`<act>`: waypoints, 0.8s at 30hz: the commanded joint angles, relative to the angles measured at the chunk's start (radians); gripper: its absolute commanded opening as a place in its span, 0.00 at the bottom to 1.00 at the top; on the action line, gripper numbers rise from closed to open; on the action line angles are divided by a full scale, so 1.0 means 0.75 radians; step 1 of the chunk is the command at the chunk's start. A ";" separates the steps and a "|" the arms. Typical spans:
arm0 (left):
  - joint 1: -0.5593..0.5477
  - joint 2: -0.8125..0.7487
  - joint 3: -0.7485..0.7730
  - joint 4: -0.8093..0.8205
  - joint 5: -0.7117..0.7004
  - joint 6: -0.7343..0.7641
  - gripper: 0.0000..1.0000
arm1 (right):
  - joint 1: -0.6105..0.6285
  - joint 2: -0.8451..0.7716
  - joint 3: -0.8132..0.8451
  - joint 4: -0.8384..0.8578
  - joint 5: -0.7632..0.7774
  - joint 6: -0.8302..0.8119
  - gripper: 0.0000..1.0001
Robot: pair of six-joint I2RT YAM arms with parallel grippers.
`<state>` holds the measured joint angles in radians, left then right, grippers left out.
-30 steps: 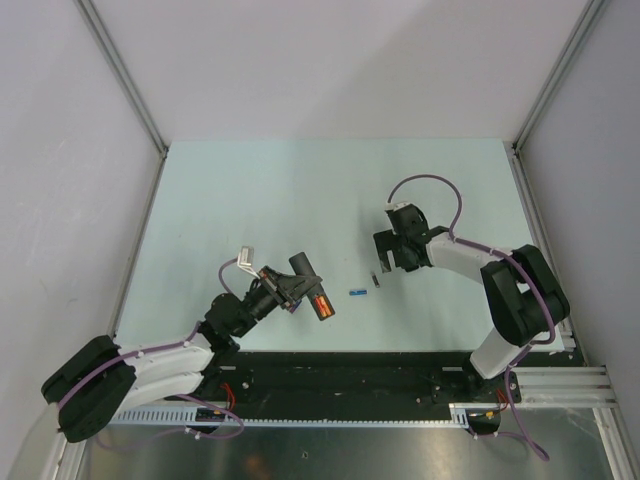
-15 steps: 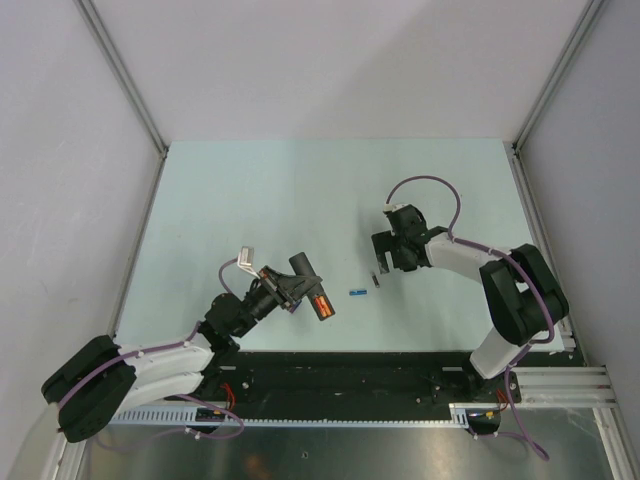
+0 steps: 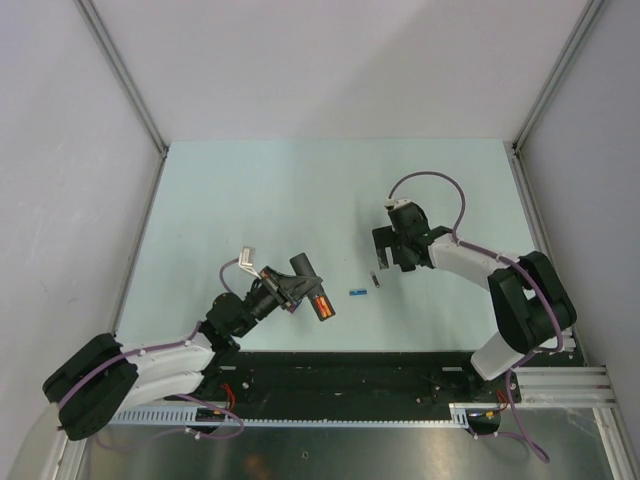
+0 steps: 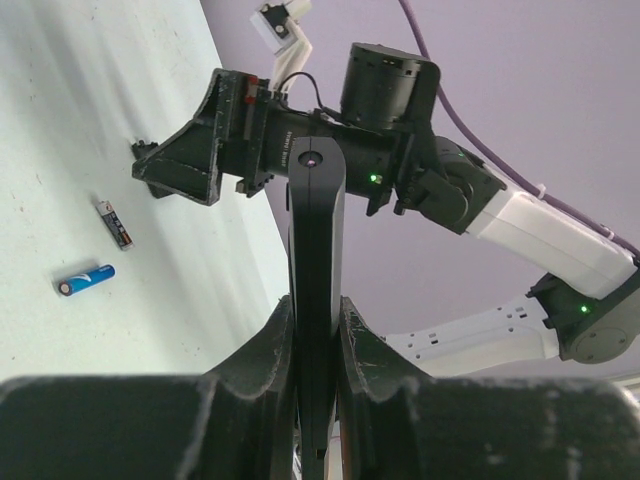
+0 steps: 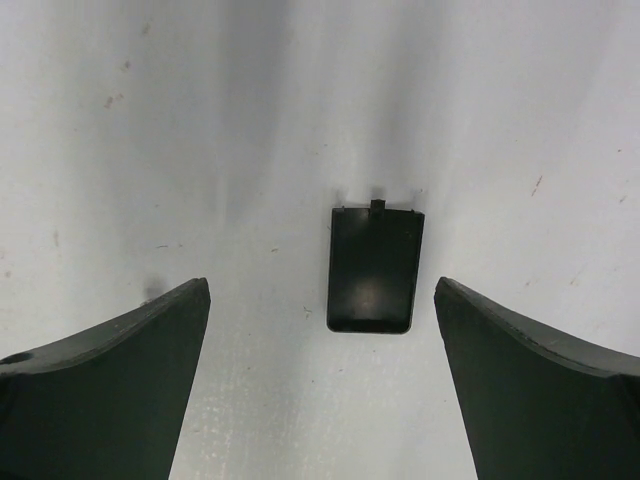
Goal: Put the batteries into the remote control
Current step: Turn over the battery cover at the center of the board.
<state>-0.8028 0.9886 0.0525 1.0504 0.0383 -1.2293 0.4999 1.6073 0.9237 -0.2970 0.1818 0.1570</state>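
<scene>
My L claw [image 4: 315, 310] is clamped on the remote control [image 4: 316, 215]; 2 orange-red batteries [image 3: 322, 306] sit in its recess. My R claw [image 5: 320, 290] hangs jaws apart over the black cover plate [image 5: 375, 268], flat on the table [image 5: 150, 120]. Step, I judge: cover pickup. Next: descend, centre plate, close gently.

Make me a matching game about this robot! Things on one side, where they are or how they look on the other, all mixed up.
1 remote control
2 blue battery
3 black cover
4 right gripper

A wide open
B clamped in the left gripper
C lying beside a dark battery
D flat on the table under the right gripper

Pairs: 1-B, 2-C, 3-D, 4-A
</scene>
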 commanded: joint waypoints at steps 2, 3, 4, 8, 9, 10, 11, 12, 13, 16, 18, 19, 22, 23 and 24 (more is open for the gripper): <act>-0.007 0.011 -0.137 0.050 0.014 0.021 0.00 | 0.019 -0.077 0.038 0.020 0.009 0.020 1.00; -0.007 0.015 -0.137 0.050 0.014 0.023 0.00 | 0.021 -0.073 0.041 0.020 -0.007 0.022 1.00; -0.009 0.015 -0.135 0.050 0.014 0.021 0.00 | 0.019 -0.059 0.041 0.018 -0.036 0.020 1.00; -0.010 0.013 -0.135 0.050 0.014 0.023 0.00 | 0.021 -0.012 0.038 0.007 -0.060 0.026 1.00; -0.010 0.011 -0.137 0.050 0.014 0.023 0.00 | 0.021 -0.006 0.038 0.007 -0.060 0.024 1.00; -0.012 0.011 -0.139 0.050 0.012 0.021 0.00 | 0.021 0.000 0.038 0.005 -0.062 0.024 1.00; -0.012 0.007 -0.142 0.050 0.012 0.021 0.00 | 0.021 0.006 0.038 0.007 -0.056 0.024 1.00; -0.010 0.009 -0.142 0.050 0.012 0.023 0.00 | 0.021 0.009 0.038 0.009 -0.056 0.026 1.00; -0.012 0.009 -0.142 0.050 0.010 0.021 0.00 | 0.019 0.009 0.038 0.011 -0.054 0.024 1.00; -0.012 0.009 -0.139 0.050 0.008 0.021 0.00 | 0.012 0.019 0.038 0.009 -0.050 0.024 1.00; -0.012 0.009 -0.142 0.048 0.010 0.021 0.00 | 0.006 0.029 0.038 0.009 -0.048 0.022 1.00; -0.012 0.013 -0.142 0.050 0.008 0.021 0.00 | 0.006 0.033 0.038 0.003 -0.042 0.024 1.00; -0.012 0.017 -0.139 0.050 0.008 0.021 0.00 | 0.008 0.037 0.036 0.003 -0.036 0.022 1.00; -0.012 0.017 -0.139 0.050 0.008 0.021 0.00 | 0.006 0.037 0.034 0.005 -0.038 0.022 1.00; -0.012 0.019 -0.139 0.050 0.010 0.021 0.00 | 0.006 0.037 0.034 0.005 -0.036 0.024 1.00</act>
<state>-0.8055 1.0008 0.0525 1.0489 0.0380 -1.2293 0.5083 1.6241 0.9241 -0.2981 0.1448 0.1646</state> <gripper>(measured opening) 0.204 0.994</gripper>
